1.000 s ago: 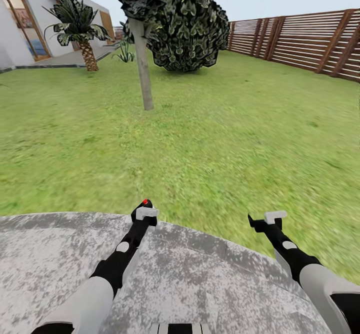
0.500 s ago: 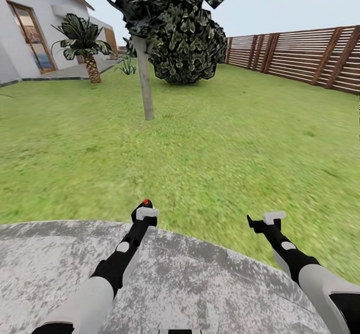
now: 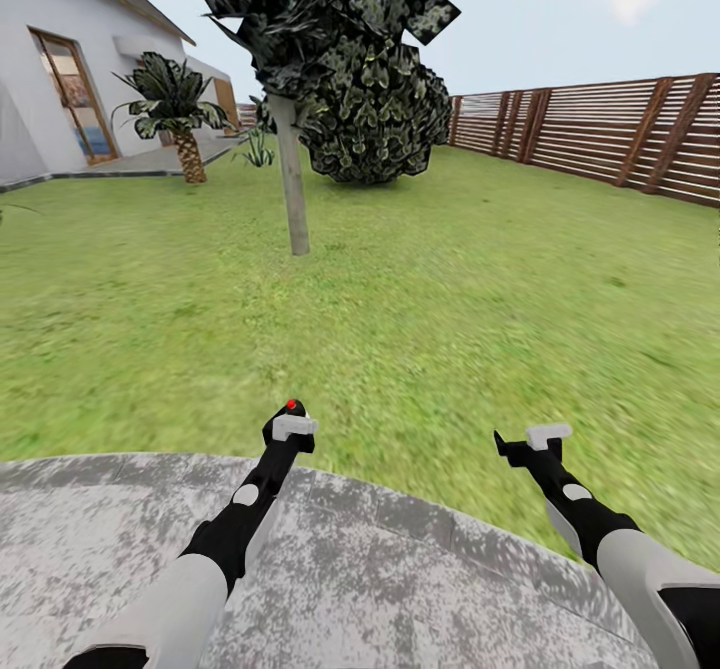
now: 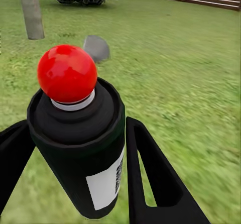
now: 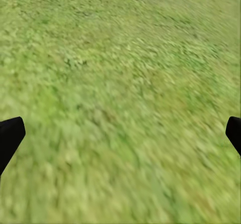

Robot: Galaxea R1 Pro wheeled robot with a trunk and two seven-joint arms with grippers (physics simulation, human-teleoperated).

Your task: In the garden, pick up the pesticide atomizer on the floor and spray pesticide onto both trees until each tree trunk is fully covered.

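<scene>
There are no words or numbers to read here. The pesticide atomizer (image 4: 80, 148) has a white label (image 4: 106, 183) with tiny dark marks, too blurry to read.

I see a wide green lawn (image 3: 450, 279) as the ground. On it stands one tree trunk (image 3: 293, 184), straight and grey-brown, and behind it a dark round shrub (image 3: 375, 124). Below my arms lies a grey mottled stone slab (image 3: 380, 569). A small grey piece sits by the atomizer's red top.
</scene>
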